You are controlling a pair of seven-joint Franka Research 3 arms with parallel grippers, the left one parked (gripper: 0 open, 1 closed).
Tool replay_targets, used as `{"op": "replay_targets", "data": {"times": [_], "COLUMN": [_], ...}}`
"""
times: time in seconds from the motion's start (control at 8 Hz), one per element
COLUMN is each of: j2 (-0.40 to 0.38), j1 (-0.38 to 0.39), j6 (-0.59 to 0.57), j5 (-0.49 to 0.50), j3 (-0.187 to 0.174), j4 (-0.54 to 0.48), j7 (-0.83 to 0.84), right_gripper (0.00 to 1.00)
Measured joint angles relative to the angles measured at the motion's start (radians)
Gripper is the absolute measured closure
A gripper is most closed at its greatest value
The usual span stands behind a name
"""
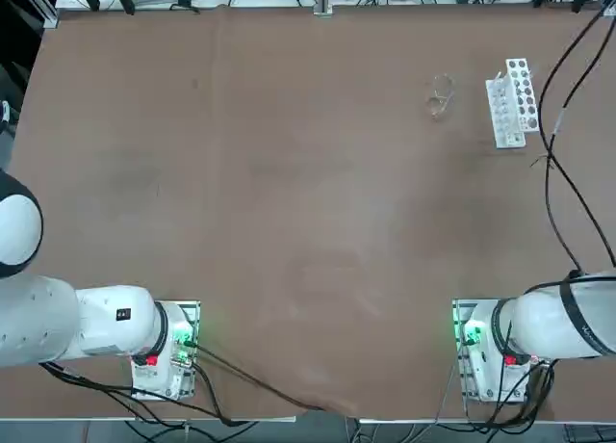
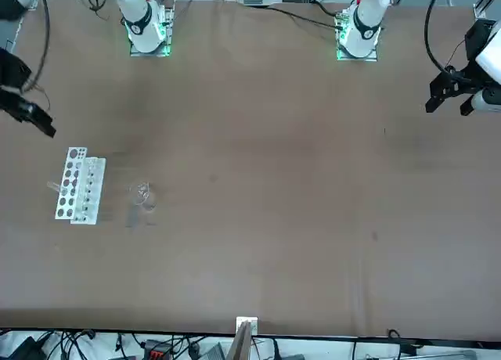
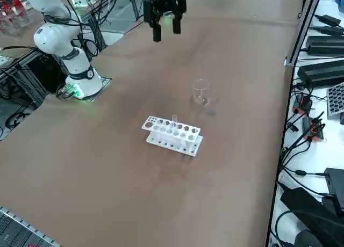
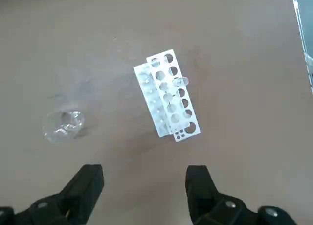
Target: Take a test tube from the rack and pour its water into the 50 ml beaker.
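Glass test tube (image 3: 174,121) upright in white rack (image 3: 173,135), beaker (image 3: 200,92) beside, right pincer (image 3: 166,27) spread apart, high above the table.

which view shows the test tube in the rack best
The right side view: the test tube stands upright above the rack, seen in profile. The right wrist view shows only its rim from above. In the top and front views it is too faint to pick out.

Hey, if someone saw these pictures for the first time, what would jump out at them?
A small white rack standing alone on the wide brown table, with one thin test tube upright in it. Just beside it, apart, sits a tiny clear beaker. The right end effector hangs open in the air, away from both.
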Motion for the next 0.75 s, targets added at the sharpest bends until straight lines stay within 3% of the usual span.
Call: {"op": "replay_targets", "data": {"times": [0.38, 0.75], "j2": [0.107, 0.251], "j1": [0.042, 0.115], "j6": [0.039, 0.067], "j5": [-0.08, -0.29], "j3": [0.003, 0.006], "j4": [-0.003, -0.007], "j7": [0.206, 0.587], "right_gripper": [0.0, 0.0]}}
